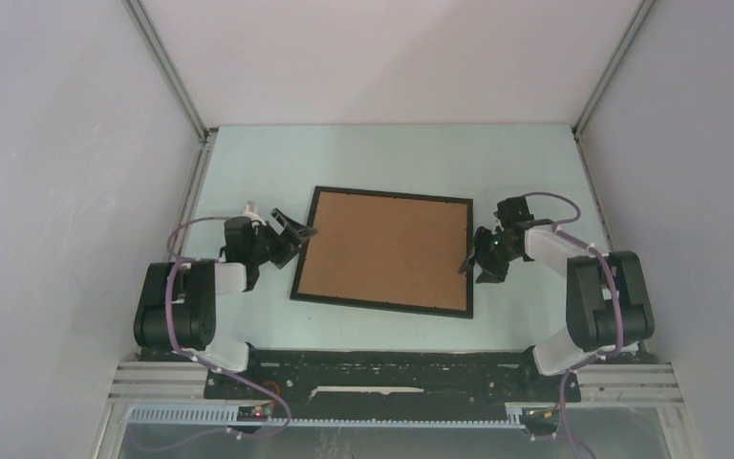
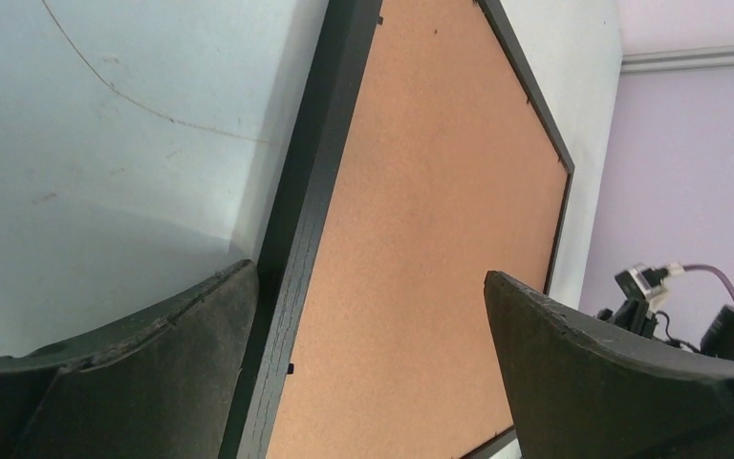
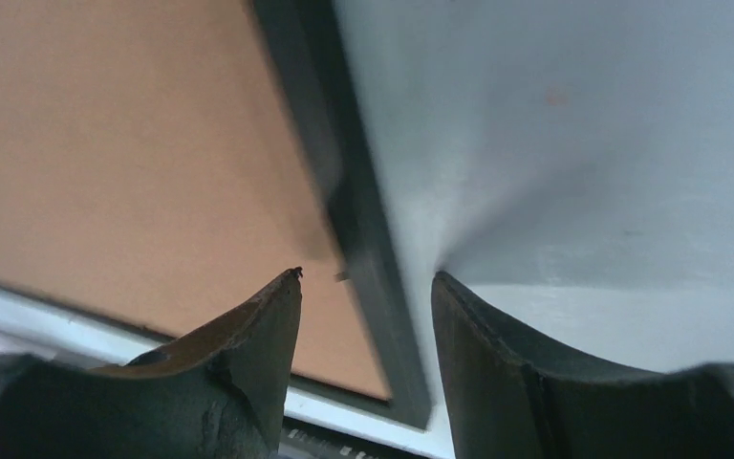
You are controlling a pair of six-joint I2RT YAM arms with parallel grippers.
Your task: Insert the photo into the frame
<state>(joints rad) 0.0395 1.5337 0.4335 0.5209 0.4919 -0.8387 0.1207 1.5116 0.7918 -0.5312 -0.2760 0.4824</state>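
while spread apart, left jaws and right jaws over opposite edges of the frame (image 2: 296, 268)

The pale blue-green table (image 1: 248, 163) bears a thin-edged black picture frame (image 1: 308, 244) lying flat near its middle, back upward, with a brown cardboard backing board (image 1: 387, 251) set inside the black border.

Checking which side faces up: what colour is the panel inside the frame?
The panel is plain brown; top view shows it best.
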